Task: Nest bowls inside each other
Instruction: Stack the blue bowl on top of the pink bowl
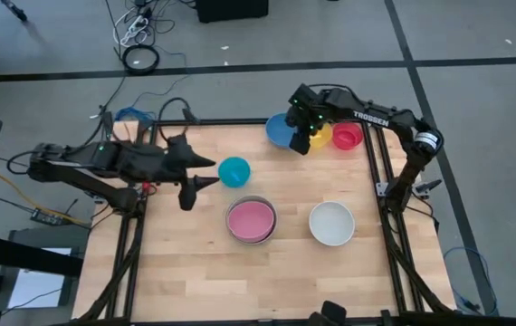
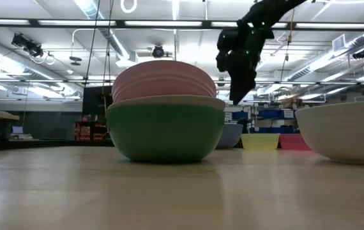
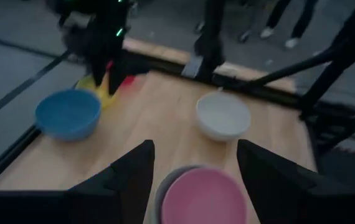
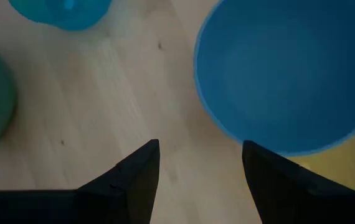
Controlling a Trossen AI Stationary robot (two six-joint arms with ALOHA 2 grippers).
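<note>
A pink bowl [image 1: 251,218] sits nested in a stack whose outer bowl is green [image 2: 166,131], near the table's middle. To the right of that stack stands a white bowl [image 1: 332,223], and a cyan bowl [image 1: 234,171] stands to its far left. Blue [image 1: 279,132], yellow [image 1: 321,136] and red [image 1: 348,136] bowls stand in a row at the far right. My right gripper [image 4: 199,155] hangs open above the table beside the blue bowl's [image 4: 289,68] rim, touching nothing. My left gripper [image 3: 196,155] is open and raised at the left, pointing over the stack.
Black frame rails [image 1: 380,172] run along the table's left, right and far edges. Bare wood lies at the near side [image 1: 258,281] in front of the stack and the white bowl. Cables lie on the floor beyond the far edge.
</note>
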